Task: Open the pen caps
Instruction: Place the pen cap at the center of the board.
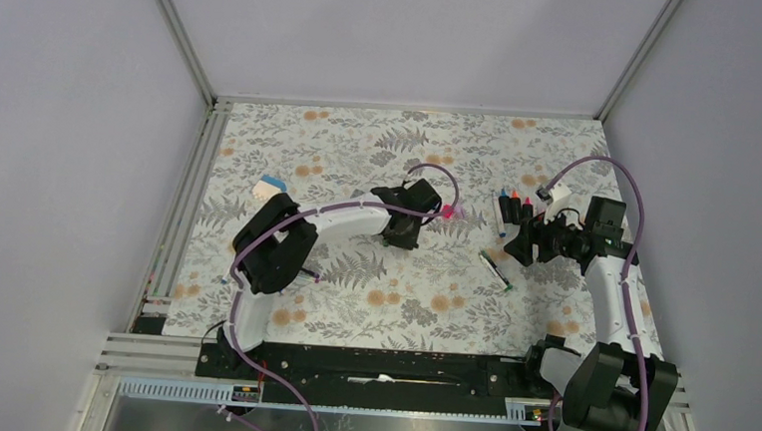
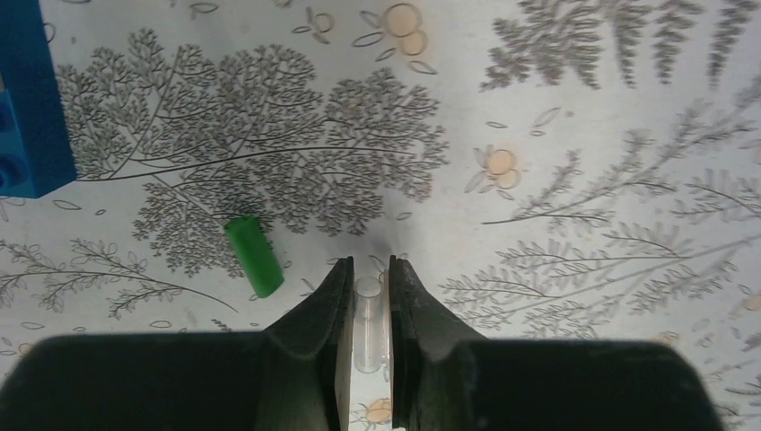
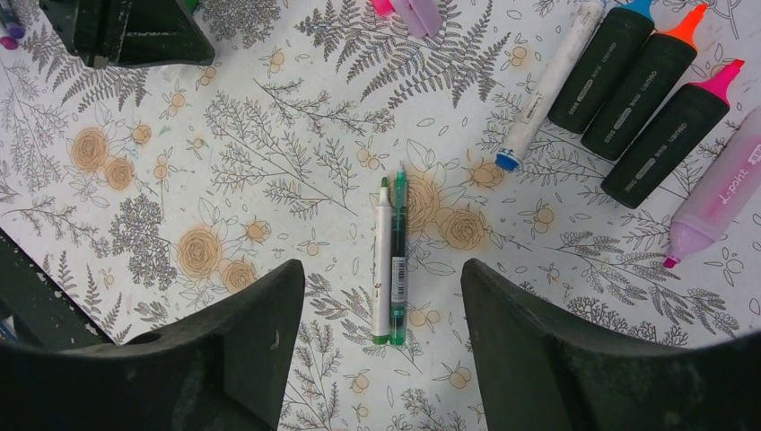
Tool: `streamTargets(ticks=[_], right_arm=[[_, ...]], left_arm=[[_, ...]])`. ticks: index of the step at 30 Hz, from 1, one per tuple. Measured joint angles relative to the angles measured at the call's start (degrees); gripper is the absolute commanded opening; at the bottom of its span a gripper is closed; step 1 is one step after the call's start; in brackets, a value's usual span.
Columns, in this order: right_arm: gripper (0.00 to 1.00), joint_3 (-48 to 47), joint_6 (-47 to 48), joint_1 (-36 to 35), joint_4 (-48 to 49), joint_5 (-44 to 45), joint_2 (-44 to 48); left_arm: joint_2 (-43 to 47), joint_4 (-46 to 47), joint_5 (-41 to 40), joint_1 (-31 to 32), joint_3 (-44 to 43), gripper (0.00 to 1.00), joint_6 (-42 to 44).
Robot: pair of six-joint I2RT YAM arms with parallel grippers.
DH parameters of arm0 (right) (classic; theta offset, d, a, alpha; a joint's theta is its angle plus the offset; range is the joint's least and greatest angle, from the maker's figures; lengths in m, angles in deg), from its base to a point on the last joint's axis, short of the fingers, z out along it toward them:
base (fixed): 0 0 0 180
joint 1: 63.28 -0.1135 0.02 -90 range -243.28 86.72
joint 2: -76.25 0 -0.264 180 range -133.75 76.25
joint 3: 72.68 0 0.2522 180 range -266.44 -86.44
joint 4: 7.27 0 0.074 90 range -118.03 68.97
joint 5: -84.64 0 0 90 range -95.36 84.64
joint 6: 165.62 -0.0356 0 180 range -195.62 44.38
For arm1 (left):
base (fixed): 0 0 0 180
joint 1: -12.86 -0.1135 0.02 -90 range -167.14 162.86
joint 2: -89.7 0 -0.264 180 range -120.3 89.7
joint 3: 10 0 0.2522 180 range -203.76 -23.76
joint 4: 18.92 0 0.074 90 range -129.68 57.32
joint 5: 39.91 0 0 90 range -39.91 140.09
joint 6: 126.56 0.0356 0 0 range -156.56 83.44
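1. Two thin pens [image 3: 390, 260] lie side by side nearest your arms, and both tips look bare, so you can judge these opened.
2. Your right gripper [image 3: 381, 269] hangs near them with its jaws spread wide and nothing between them.
3. Your left gripper [image 2: 370, 265] has its jaws nearly closed on a small clear tube [image 2: 368, 323], probably a cap from a thin pen, though you cannot tell for sure. It sits low over the table [image 1: 352, 304].
4. A green cap [image 2: 254, 256] lies loose on the table just beside that gripper, apart from any pen.
5. Farther out on the right, three dark highlighters [image 3: 655, 81] show bare blue, orange and pink tips. A white pen [image 3: 547, 90] and a pink highlighter [image 3: 718, 193] beside them look uncapped too.
6. Pink and purple caps [image 3: 408, 11] lie loose beyond the thin pens.
7. A blue block [image 2: 27, 99] sits far left and plays no part.
8. No pen in view shows a cap on it, so little seems left apart from setting down the clear tube.
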Motion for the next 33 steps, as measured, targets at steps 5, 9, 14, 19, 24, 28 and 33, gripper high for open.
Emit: streamTargets(ticks=[5,9,14,19,24,28,33], right_arm=[[0.76,0.0,0.0,0.0,0.0,0.0,0.0],[0.76,0.0,0.0,0.0,0.0,0.0,0.0],[0.77,0.0,0.0,0.0,0.0,-0.4,0.0],[0.78,0.0,0.1,0.0,0.0,-0.7,0.0],[0.83,0.5,0.9,0.0,0.0,-1.5,0.5],[0.88,1.2,1.7,0.0,-0.3,-2.9,1.3],[1.0,1.8,2.6,0.0,-0.4,-5.3,2.9]], left_arm=[[-1.1,-1.4,0.5,-1.9,0.0,0.21,0.0],[-1.2,-1.8,1.0,-3.0,-0.5,0.32,0.4],[-1.2,-1.7,1.4,-3.2,-0.7,0.35,0.4],[-0.6,-1.8,2.2,-3.2,-0.7,0.35,0.4],[8.8,-0.3,3.9,-3.2,3.0,0.37,0.7],[24.3,3.1,4.2,-3.2,9.2,0.47,1.7],[44.4,9.4,2.6,-3.5,20.9,0.9,1.7]])
